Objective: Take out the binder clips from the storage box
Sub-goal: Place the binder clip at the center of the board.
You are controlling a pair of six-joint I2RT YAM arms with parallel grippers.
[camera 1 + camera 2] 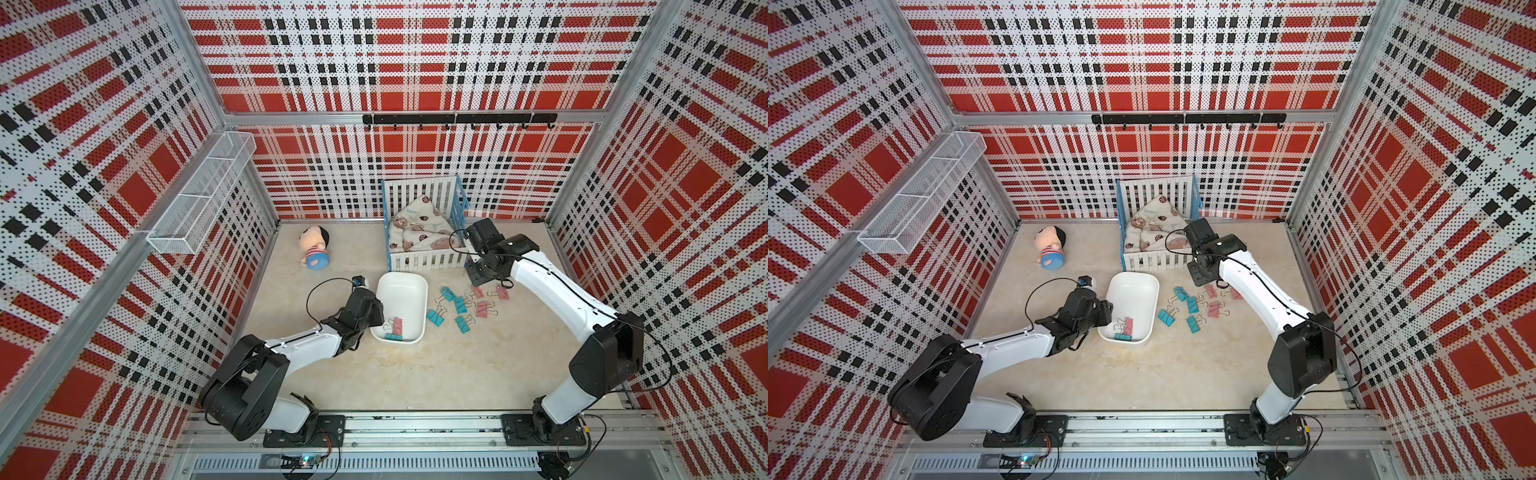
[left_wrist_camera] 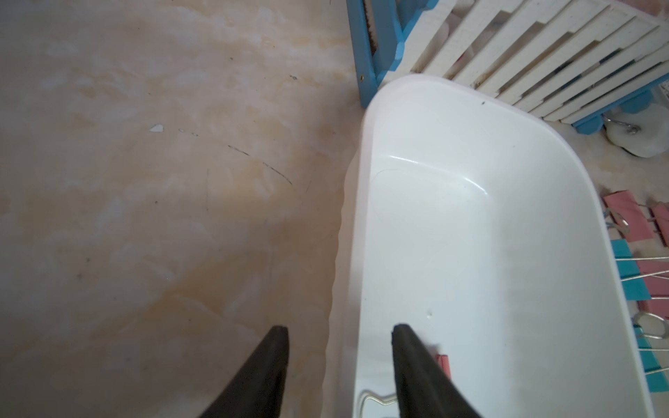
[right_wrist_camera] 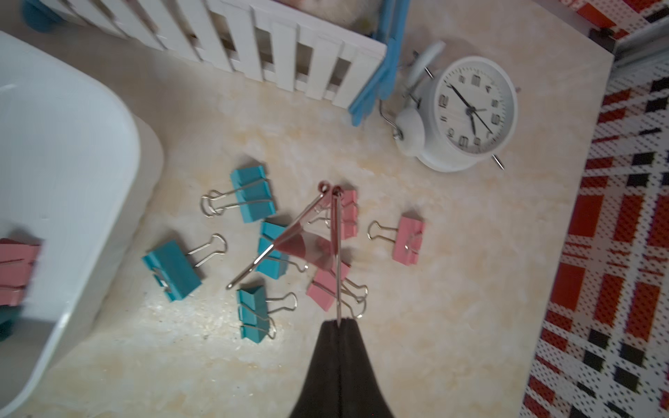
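Above the scattered binder clips [image 3: 253, 260], right gripper [image 3: 339, 322] pinching a light, stiff pink clip [image 3: 307, 249] by its slippery wire handle; left gripper [image 2: 338, 329] straddling the storage box [image 2: 470, 217] wall.

The storage box [image 1: 409, 291] sits on the table [image 1: 415, 374] near its middle, just in front of the crib [image 1: 424, 259], which stands against the back wall with a blanket [image 1: 415, 228] inside. A few binder clips [image 1: 395, 328] lie in the box's near end, beside the wall that the left gripper [image 2: 338, 336] straddles, one finger inside and one outside. More clips [image 1: 459, 305] are scattered on the table to the right of the box. The right gripper [image 3: 339, 322] hangs above that scatter, a clip [image 3: 311, 249] dangling from it by a handle. A clock [image 3: 467, 115] stands by the crib's right front corner. A doll [image 1: 315, 249] lies behind and left of the box. A mesh basket [image 1: 199, 199] hangs on the left wall, a hook rail [image 1: 457, 119] on the back wall.
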